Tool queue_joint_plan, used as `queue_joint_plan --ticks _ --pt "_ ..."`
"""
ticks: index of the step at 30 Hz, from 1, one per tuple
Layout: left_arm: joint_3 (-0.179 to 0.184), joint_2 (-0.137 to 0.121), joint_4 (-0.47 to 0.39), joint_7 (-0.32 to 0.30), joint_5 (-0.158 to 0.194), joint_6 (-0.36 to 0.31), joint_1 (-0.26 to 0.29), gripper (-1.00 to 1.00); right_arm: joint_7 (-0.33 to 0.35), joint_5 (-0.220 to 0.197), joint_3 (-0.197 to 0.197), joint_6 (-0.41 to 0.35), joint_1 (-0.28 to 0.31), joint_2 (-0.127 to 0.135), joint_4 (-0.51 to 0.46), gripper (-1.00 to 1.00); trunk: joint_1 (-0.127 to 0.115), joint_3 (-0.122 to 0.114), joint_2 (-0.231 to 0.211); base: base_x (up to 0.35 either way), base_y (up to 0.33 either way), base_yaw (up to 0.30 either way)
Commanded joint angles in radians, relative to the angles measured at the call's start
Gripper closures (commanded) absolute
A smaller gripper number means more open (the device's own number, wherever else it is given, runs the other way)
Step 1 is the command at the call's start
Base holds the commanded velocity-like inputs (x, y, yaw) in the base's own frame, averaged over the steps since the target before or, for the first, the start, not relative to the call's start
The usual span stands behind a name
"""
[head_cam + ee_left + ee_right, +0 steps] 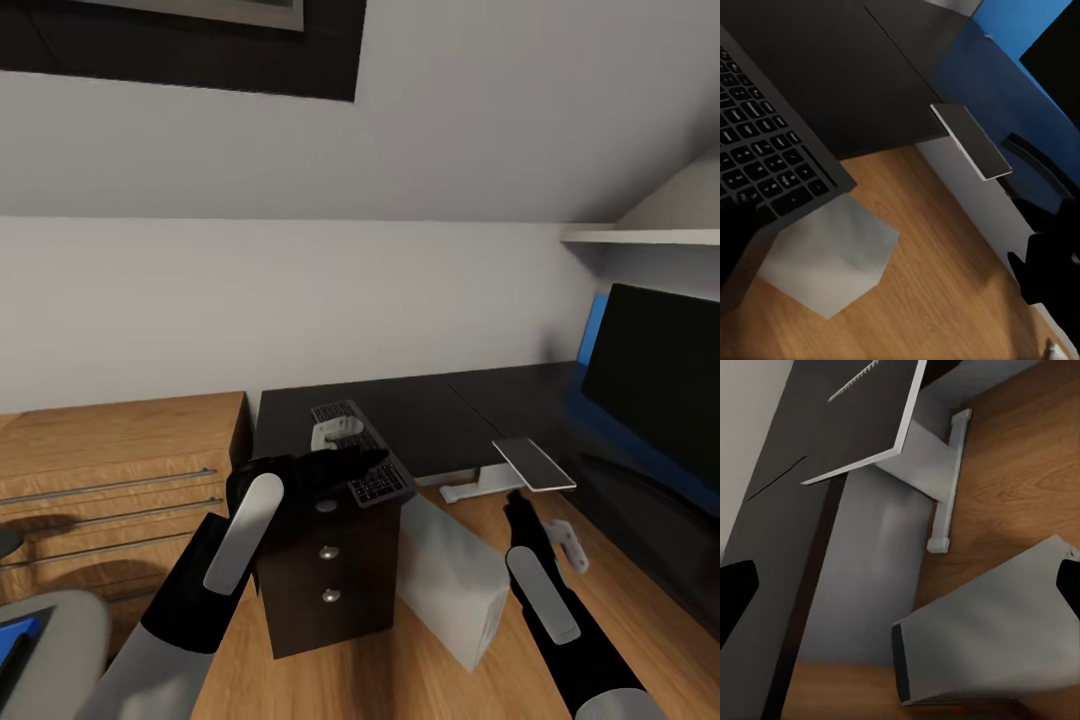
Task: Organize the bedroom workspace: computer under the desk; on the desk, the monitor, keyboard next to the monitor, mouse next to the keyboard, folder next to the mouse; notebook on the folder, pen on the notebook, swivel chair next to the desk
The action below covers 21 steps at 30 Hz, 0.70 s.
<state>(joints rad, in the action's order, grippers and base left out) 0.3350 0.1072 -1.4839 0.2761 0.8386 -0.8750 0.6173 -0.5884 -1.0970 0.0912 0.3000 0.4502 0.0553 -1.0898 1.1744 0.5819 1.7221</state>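
A dark keyboard (362, 452) lies at the left end of the black desk (470, 405), its near corner (772, 150) hanging past the edge. My left gripper (352, 468) hovers open right over it, one finger (735, 236) crossing its near edge. The black monitor (660, 390) with a blue back stands at the desk's right end. On the wooden floor a white computer case (455, 580) lies tilted (997, 630). Above that case my right gripper (520, 508) is open and empty. The grey swivel chair (50, 640) carries a blue sliver (14, 640) at the lower left.
A thin grey slab (533, 463) juts off the desk's front edge above the white desk leg (478, 487). A dark drawer unit (325, 585) stands under the keyboard end. A wooden dresser (120, 470) sits to the left and a white shelf (640, 237) hangs above the monitor.
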Motion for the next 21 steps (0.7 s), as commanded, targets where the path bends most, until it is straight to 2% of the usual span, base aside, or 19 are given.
queue_joint_plan --ticks 1,2,7,17,21 --pt "0.000 0.000 -0.001 0.010 0.011 -0.002 0.001 -1.00 0.003 -0.007 0.004 0.006 0.001 0.001 -0.001 -1.00 0.004 0.004 0.008 0.000 0.000 0.000" --pt "0.001 0.001 -0.001 0.011 0.013 -0.002 0.001 -1.00 0.051 -0.007 0.003 0.008 0.001 0.001 -0.001 -1.00 0.008 0.007 0.015 0.000 0.000 0.000" --pt "0.004 0.002 0.000 0.013 0.014 -0.002 0.000 -1.00 0.105 -0.007 -0.002 0.011 0.001 0.005 0.003 -1.00 0.027 0.023 0.050 0.000 0.000 0.000" --pt "0.005 0.002 0.001 0.015 0.013 -0.002 0.001 -1.00 0.118 -0.004 -0.002 0.019 0.000 0.006 0.004 -1.00 0.065 0.054 0.120 0.000 0.000 0.000" --pt "0.013 0.002 -0.025 0.019 0.012 -0.003 0.000 -1.00 0.119 0.006 -0.001 0.019 -0.001 0.006 0.021 -1.00 0.081 0.067 0.148 0.000 0.000 0.000"
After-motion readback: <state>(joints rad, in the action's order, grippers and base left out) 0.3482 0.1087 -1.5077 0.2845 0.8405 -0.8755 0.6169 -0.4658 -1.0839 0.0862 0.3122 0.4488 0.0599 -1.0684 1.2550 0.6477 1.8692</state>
